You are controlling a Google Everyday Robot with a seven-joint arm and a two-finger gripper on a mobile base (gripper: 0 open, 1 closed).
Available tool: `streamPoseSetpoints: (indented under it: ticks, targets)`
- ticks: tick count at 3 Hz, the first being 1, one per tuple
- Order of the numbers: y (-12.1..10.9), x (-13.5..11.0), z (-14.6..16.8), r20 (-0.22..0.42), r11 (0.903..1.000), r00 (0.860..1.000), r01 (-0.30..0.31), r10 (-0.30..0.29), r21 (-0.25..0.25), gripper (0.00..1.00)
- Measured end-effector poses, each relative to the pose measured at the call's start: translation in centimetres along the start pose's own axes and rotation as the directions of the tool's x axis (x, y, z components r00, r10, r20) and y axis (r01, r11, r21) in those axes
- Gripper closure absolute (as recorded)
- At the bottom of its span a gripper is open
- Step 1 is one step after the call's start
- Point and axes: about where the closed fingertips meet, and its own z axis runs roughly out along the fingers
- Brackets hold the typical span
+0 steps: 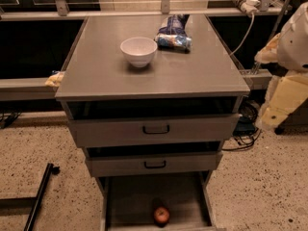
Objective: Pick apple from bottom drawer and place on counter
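Note:
The apple point(161, 215), small and red with yellowish patches, lies near the front of the open bottom drawer point(130, 201), a grey tray pulled out at the foot of the cabinet. The counter point(192, 71) is the grey top of the cabinet. My gripper is in view. Its white and cream parts show at the right edge, beside the cabinet and well above the apple.
A white bowl point(138, 51) and a blue snack bag point(173, 36) sit on the counter's far half. The two upper drawers point(154, 129) with black handles stand slightly pulled out. A black bar point(38, 196) lies on the floor at left. Cables point(245, 129) lie at right.

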Motion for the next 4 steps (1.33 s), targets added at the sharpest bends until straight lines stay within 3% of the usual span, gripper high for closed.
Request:
streamPoseSetpoints:
  ticks: [1, 2, 3, 4]
  targets:
    - [0.8, -0.1, 1.9, 0.059, 0.9997, 0.998, -0.025, 0.025, -0.005, 0.41]
    - [4.0, -1.3, 5.7, 0.188, 0.9964, 0.979, -0.076, 0.082, -0.037, 0.65]
    - [8.1, -3.9, 12.2, 0.326, 0.989, 0.938, -0.084, 0.12, -0.122, 0.89]
    - [9.5, -4.3, 14.7, 0.339, 0.986, 0.93, -0.103, 0.142, -0.131, 1.0]
